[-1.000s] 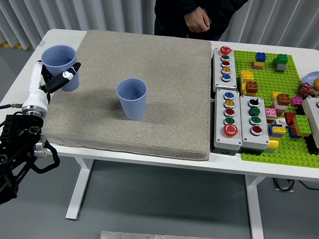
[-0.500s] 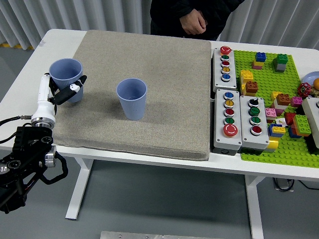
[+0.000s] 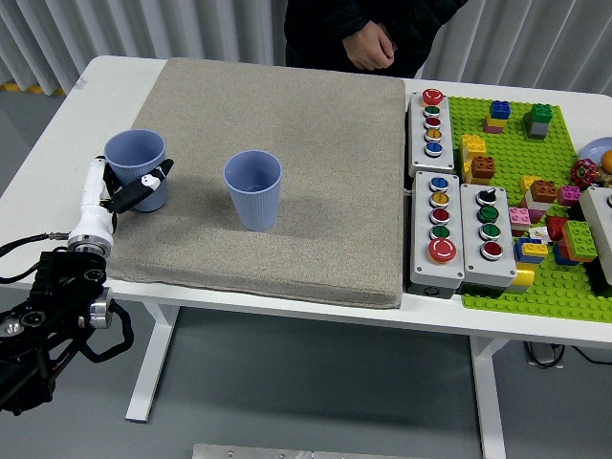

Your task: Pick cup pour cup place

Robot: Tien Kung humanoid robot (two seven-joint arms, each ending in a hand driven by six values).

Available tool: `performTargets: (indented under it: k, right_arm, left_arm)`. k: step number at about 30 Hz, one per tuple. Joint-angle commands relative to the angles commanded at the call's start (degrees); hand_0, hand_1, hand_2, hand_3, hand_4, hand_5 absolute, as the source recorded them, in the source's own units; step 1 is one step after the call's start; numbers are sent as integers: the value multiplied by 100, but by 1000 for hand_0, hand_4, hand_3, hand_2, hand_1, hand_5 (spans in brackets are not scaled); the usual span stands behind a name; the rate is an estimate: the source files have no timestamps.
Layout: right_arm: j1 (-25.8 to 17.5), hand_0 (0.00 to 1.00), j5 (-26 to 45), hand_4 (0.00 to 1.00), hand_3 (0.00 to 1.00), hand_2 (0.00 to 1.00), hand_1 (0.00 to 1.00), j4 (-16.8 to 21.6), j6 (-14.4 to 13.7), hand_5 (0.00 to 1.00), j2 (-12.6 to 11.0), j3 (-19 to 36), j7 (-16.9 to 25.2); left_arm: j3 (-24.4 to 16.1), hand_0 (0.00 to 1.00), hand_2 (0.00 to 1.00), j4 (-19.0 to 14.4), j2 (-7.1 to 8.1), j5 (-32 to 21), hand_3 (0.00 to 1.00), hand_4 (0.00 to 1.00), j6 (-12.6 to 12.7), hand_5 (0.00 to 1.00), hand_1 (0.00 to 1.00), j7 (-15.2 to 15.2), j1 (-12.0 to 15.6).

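Two light blue cups are on the grey mat (image 3: 316,172). My left hand (image 3: 134,189) is shut on the left cup (image 3: 137,163), which stands upright near the mat's left edge. The second cup (image 3: 253,189) stands upright and alone near the mat's middle, well to the right of my hand. Whether the held cup touches the mat I cannot tell. My right arm is out of the picture.
Three grey button boxes (image 3: 432,121) stand right of the mat. Beyond them lies a green baseplate (image 3: 535,220) with several toy bricks. A person in black stands at the far edge, hands (image 3: 373,43) held together.
My left hand has carried the cup down and to the right, from the mat's far left corner toward its left middle. The other cup has not moved.
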Motion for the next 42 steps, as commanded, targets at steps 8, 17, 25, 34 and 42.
performTargets:
  k: [8,17,25,34,42]
  right_arm:
    - [-12,721,-3,318,696,735,688,0,1,294,2,1,-2]
    - [-15,721,-25,316,696,735,688,0,4,297,5,11,-9]
    - [-51,721,-24,314,696,735,688,0,7,297,9,8,-9]
    - [-56,722,-23,313,696,736,688,0,13,296,9,5,-11]
    - [-46,721,-4,307,694,735,688,0,11,297,9,1,-7]
  left_arm:
    - [-73,608,573,-4,-4,83,546,810,-127,199,548,9,54]
    - [-111,629,621,41,-3,39,597,852,-289,235,595,-27,92]
    - [-177,650,657,11,-16,164,697,880,-407,265,618,-23,137]
    - [-322,683,711,-13,-3,348,777,904,-543,280,655,25,187]
    - [-392,723,824,-7,7,645,988,929,-797,288,708,165,207]
